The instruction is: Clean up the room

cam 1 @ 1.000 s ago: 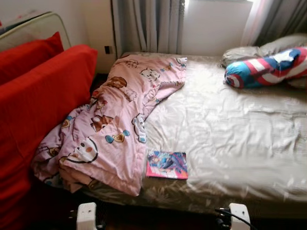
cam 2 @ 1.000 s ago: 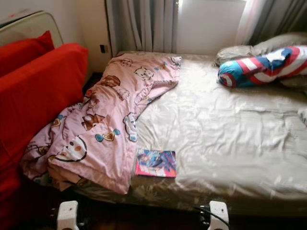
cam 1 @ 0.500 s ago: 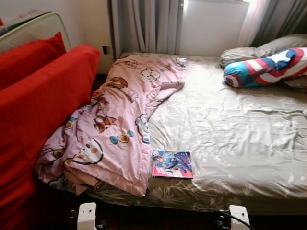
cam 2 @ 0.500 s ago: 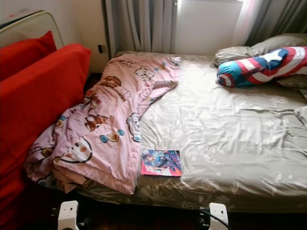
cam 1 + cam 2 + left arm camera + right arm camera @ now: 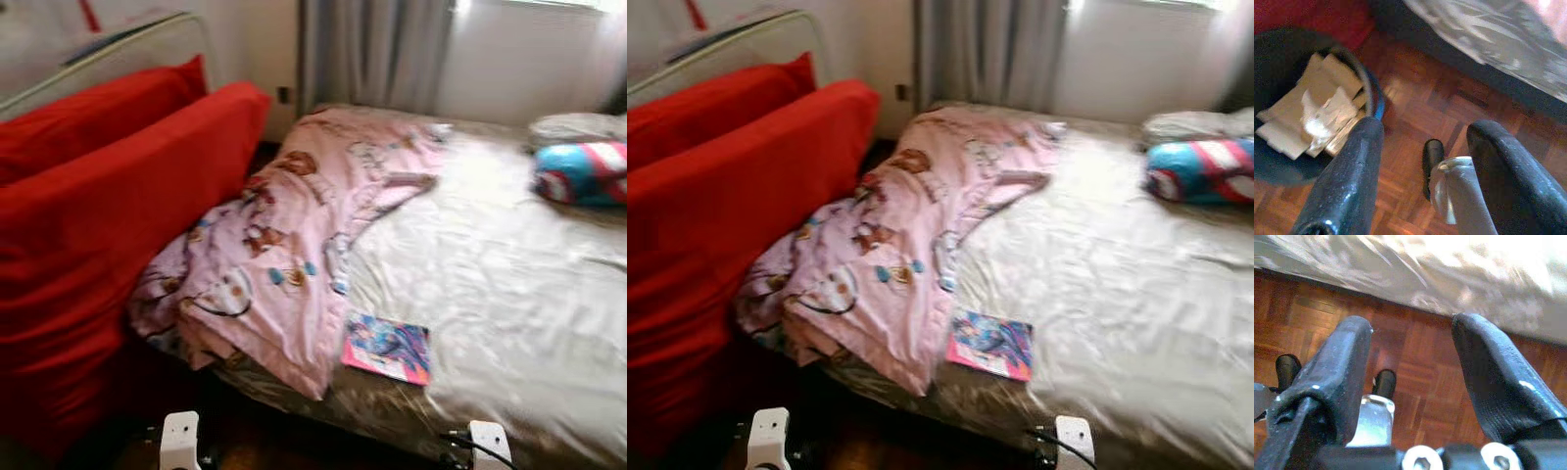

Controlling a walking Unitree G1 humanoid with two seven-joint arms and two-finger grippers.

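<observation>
Left eye view is showing a book (image 5: pixel 386 348) lying on the bed (image 5: pixel 509 294) beside a pink blanket (image 5: pixel 294 245). Left end effector (image 5: pixel 1422 147) and right end effector (image 5: pixel 1410 367) are hanging open, empty, above the floor (image 5: pixel 1420 382).

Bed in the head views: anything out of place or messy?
Yes. The pink cartoon blanket lies bunched along the bed's left side, its lower end spilling over the mattress edge toward the red sofa. A colourful book lies loose on the beige sheet beside it, near the foot edge.
</observation>
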